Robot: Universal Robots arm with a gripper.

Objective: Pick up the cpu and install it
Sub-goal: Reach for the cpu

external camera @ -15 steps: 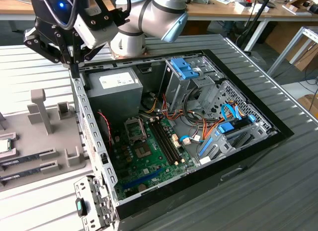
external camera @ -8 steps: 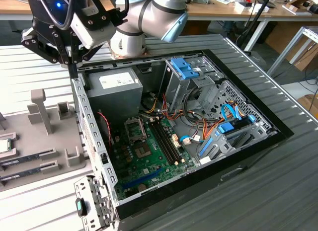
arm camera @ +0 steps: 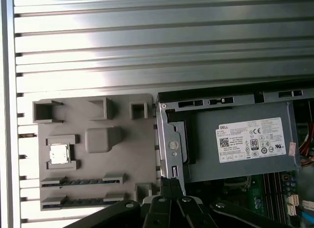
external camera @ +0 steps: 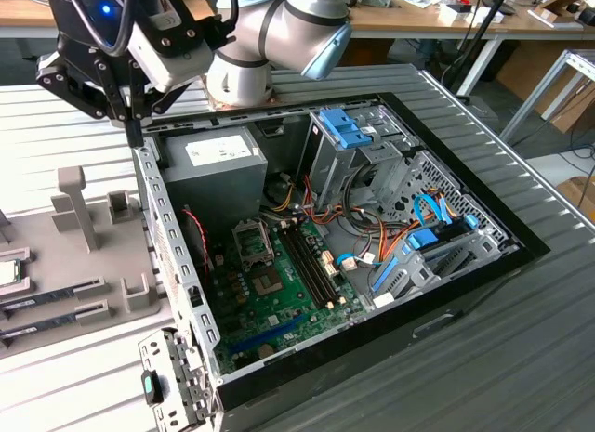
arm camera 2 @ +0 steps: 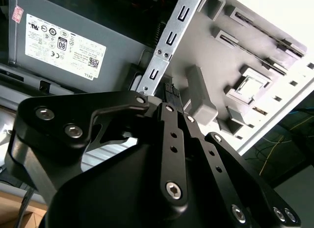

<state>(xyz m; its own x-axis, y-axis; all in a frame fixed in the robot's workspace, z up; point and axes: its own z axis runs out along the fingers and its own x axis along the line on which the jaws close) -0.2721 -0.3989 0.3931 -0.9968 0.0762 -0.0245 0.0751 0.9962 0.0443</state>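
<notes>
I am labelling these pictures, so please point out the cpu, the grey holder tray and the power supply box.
cpu (arm camera: pixel 60 153), first wrist view, middle of its silvery top.
grey holder tray (arm camera: pixel 132 159), first wrist view, a bare flat part.
power supply box (arm camera: pixel 203 139), first wrist view, grey face beside its label.

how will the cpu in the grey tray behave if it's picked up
The cpu looks like a thin flat square with a metal top, so probably stiff and light. It sits flat in a recess of the grey tray, so it should not roll or tip. The smooth top may be slippery.
</notes>
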